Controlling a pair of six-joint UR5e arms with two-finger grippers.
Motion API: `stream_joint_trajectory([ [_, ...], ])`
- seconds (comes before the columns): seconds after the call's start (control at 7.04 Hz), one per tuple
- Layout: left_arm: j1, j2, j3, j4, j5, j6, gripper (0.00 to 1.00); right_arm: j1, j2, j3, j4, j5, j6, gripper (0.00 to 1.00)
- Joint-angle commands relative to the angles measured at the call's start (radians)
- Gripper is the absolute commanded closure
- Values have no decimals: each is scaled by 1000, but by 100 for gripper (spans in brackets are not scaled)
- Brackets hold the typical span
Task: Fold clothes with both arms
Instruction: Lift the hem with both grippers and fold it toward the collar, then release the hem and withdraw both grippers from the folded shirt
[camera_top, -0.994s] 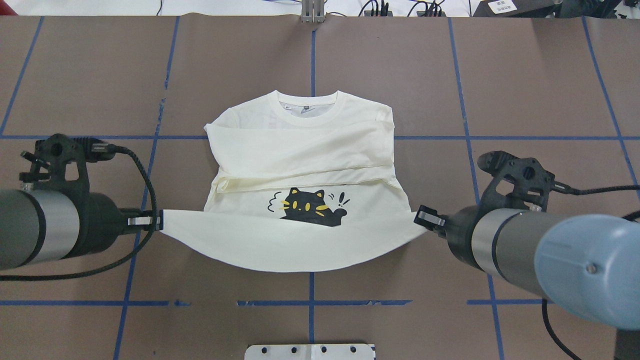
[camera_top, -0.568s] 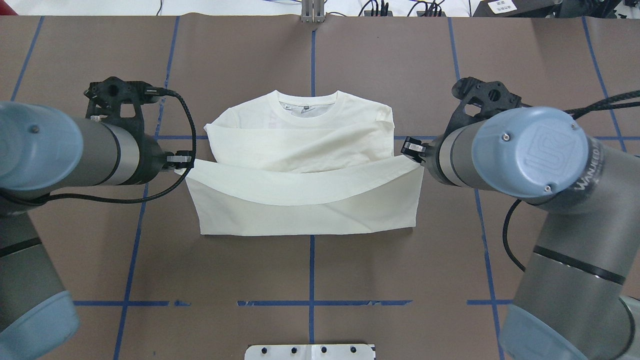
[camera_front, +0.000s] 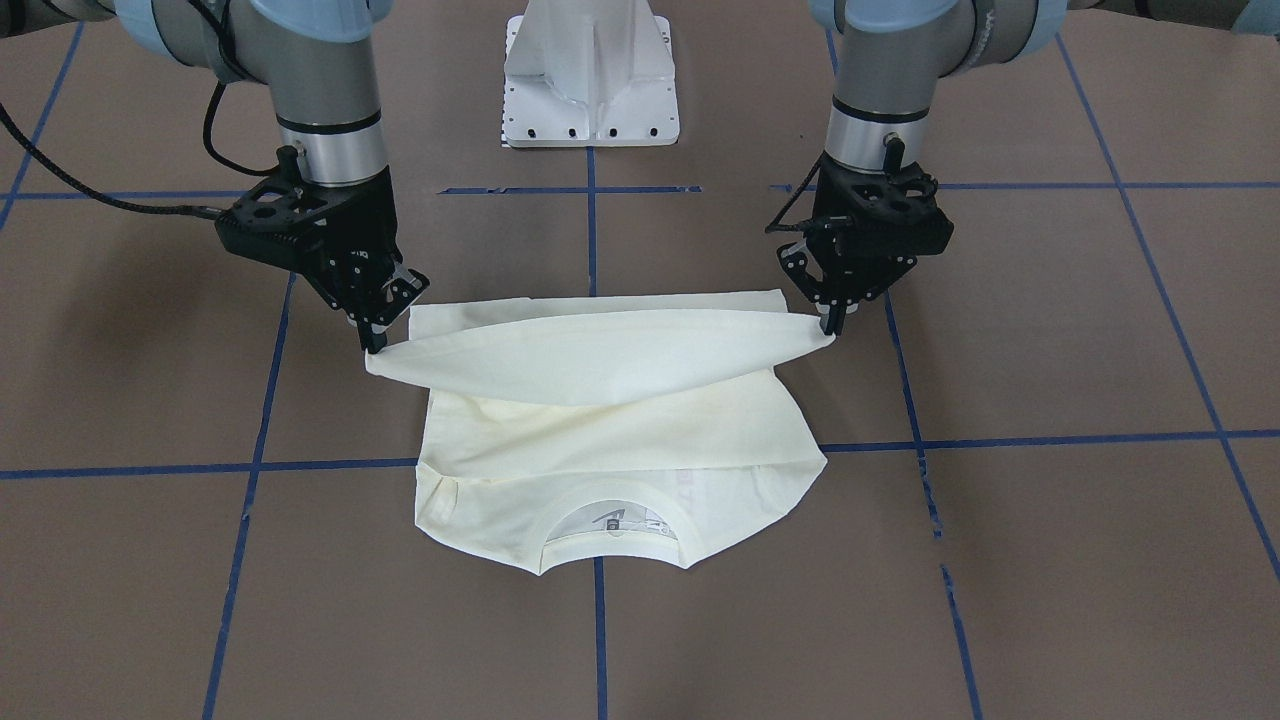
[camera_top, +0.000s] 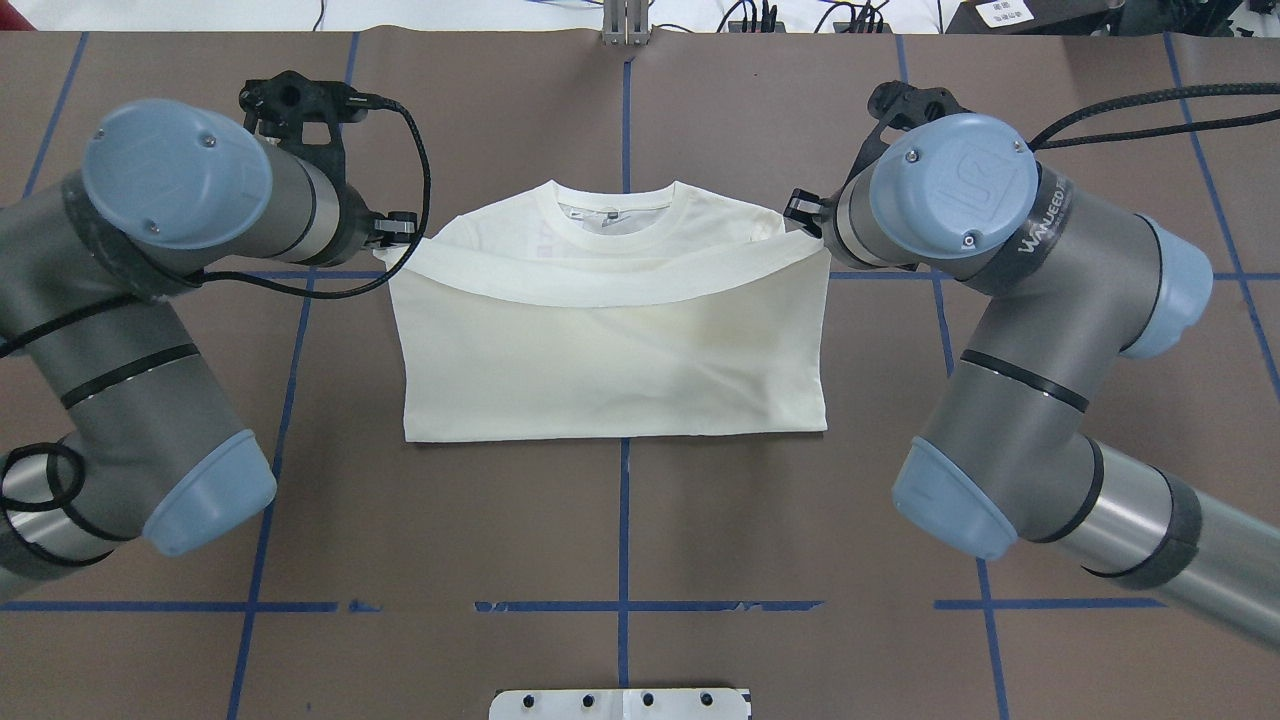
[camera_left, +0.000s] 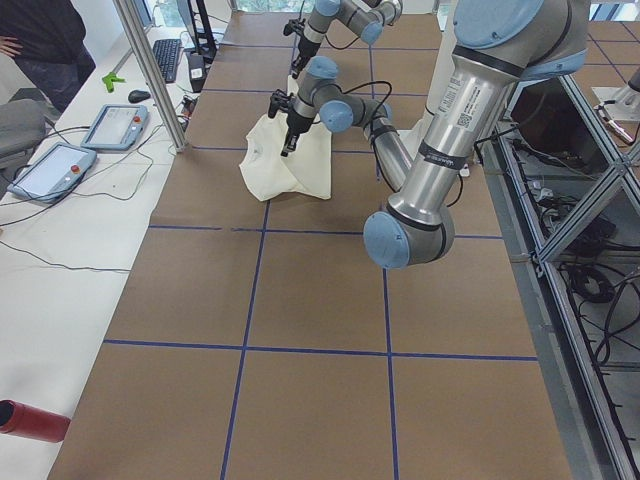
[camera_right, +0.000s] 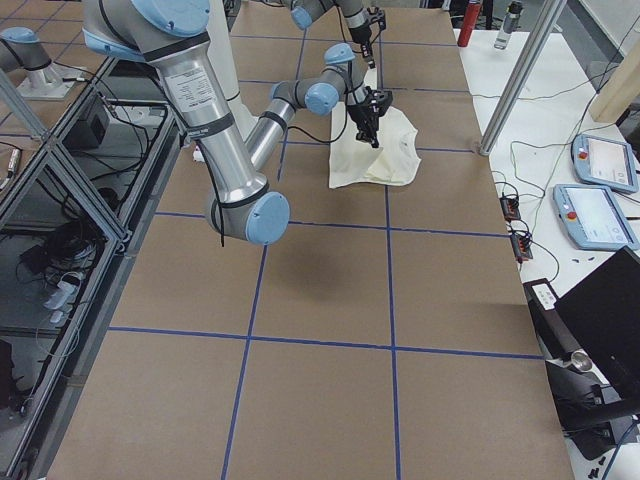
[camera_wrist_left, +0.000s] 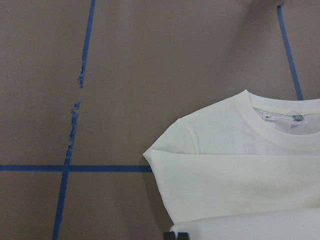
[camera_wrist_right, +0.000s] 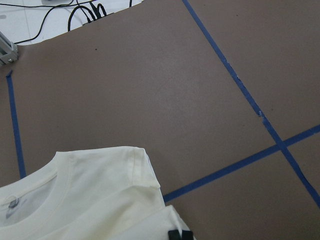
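You'll find the cream long-sleeved cotton shirt (camera_top: 615, 370) lying on the brown paper-covered table (camera_top: 620, 120), with its ribbed round collar (camera_top: 617, 215) turned away from the robot. It is doubled over on itself, so only plain cream cloth shows. The fold line lies on the side of the collar nearest the robot. The free hem is raised off the layers below and stretched in a shallow curve just short of the collar.

To the collar's left, the black two-finger left gripper (camera_front: 829, 328) is pressed together on one hem corner. To its right, the black two-finger right gripper (camera_front: 372, 343) pinches the other corner the same way. Both point steeply down.

Blue tape grid lines (camera_top: 622, 540) cross the table around the shirt.
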Motion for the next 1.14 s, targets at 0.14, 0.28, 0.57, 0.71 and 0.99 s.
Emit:
stream_joint_trajectory([
  [0.14,-23,-53,215,-156,4,21,100,25,100,-228,98,3,-17,100],
  [0.28,-23,-69,264,-174,6,26,100,25,115,-314,188,0,-17,100],
  [0.57,-18,-95,388,-246,7,26,100,25,118,-413,248,-6,-21,100],
  [0.71,-17,-92,419,-279,7,26,100,25,117,-430,262,-6,-21,100],
  [0.99,-17,-90,421,-285,6,24,100,25,117,-438,267,-6,-32,100],
])
